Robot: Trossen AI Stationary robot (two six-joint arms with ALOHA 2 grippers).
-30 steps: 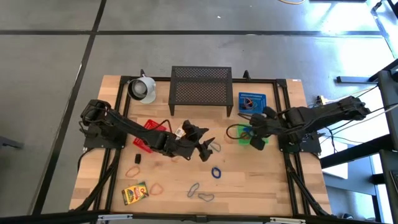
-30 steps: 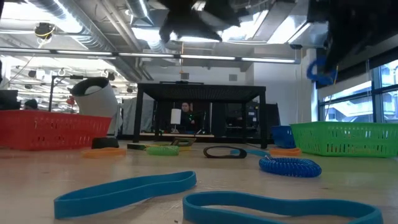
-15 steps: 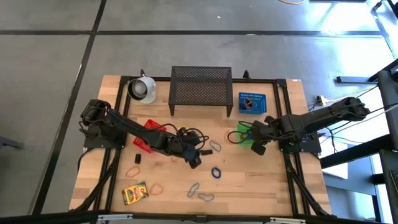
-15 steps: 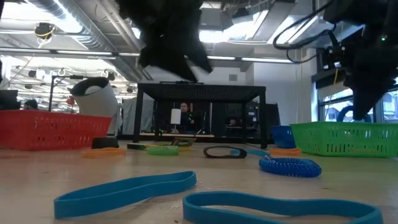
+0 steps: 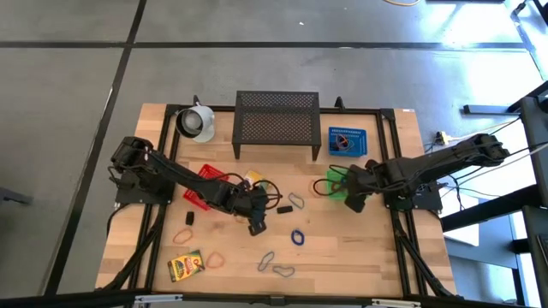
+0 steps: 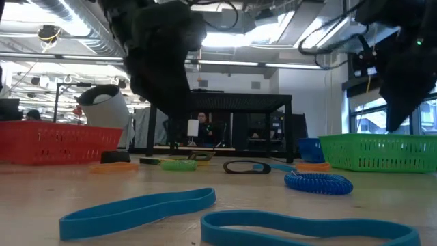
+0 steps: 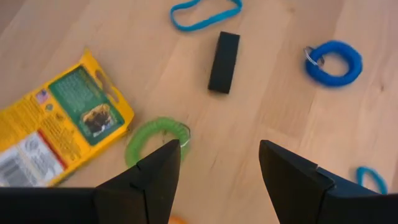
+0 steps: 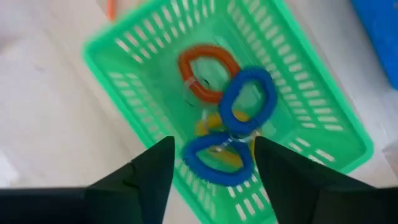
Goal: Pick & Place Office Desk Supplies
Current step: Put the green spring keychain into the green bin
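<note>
Right gripper (image 8: 211,168): jaws now parted over the green mesh basket (image 8: 124,81), blue coil loop (image 8: 249,102) released inside; left gripper (image 7: 217,168), jaws wide, lowered toward the green coil loop (image 7: 152,140), next pick.

yellow box (image 7: 59,127) cut by edge (print unreadable), blue loop (image 7: 372,177) partly hidden
</note>
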